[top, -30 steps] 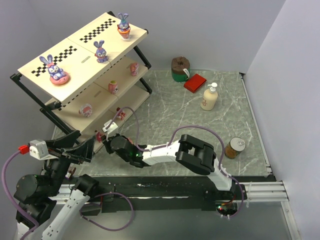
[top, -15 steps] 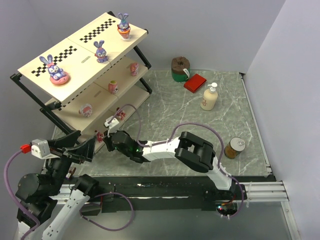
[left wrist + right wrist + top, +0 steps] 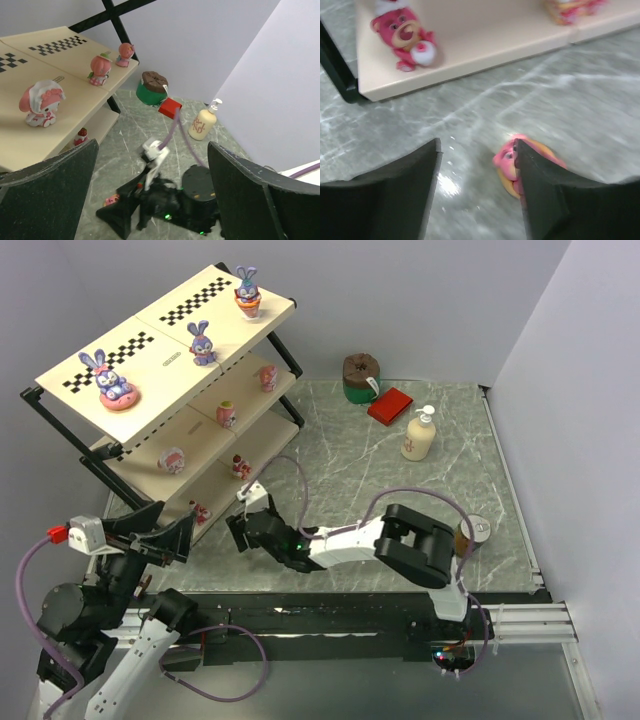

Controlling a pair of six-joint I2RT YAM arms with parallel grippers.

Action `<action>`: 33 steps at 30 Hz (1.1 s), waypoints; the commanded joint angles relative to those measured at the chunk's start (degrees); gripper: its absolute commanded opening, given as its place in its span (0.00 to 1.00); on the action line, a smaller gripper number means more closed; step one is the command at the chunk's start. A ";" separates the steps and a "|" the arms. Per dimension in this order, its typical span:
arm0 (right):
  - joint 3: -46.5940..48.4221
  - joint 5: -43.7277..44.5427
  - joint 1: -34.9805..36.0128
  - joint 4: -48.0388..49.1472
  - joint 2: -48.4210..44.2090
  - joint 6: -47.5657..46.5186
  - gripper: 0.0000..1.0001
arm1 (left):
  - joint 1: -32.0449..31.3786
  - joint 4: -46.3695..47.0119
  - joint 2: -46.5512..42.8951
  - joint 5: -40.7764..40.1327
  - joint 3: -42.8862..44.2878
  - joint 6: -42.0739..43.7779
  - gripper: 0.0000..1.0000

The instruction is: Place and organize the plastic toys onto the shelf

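Pink toy figurine (image 3: pixel 506 160) is seen lying on the marble counter (image 3: pixel 470 110), just short of the shelf's lowest board (image 3: pixel 485 35). It is set at one fingertip of the right end effector (image 3: pixel 477 150), off-centre between spread, empty jaws. The left end effector (image 3: pixel 155 170), also spread, is placed farther away.
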 commanded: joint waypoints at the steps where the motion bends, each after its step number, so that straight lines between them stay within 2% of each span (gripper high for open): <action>1: -3.12 5.20 -0.32 -0.52 -6.29 -0.86 0.82 | 0.02 1.02 -7.87 0.32 -0.85 -0.58 0.96; 2: -3.56 5.02 -0.23 -0.35 -6.30 -1.03 0.85 | 0.02 1.10 -7.87 0.32 -0.94 -0.67 0.96; 11: -6.99 6.08 -0.23 0.26 -6.65 -1.73 0.90 | 0.02 0.66 -7.26 0.40 -0.41 -0.49 0.96; 17: -13.05 -1.99 -1.63 6.33 -10.25 -9.55 0.94 | 0.02 1.02 -7.00 0.67 -0.85 -0.49 0.96; 21: -14.37 -7.98 -4.09 6.59 -12.18 -12.63 0.93 | 0.02 1.10 -6.82 0.67 -0.94 -0.49 0.96; 27: -13.24 -10.62 -6.03 6.16 -11.93 -14.66 0.91 | 0.02 1.37 -6.65 0.58 -1.11 -0.49 0.96; 33: -11.65 -12.29 -6.30 5.80 -10.00 -12.47 0.82 | 0.02 1.37 -6.47 0.58 -1.20 -0.49 0.96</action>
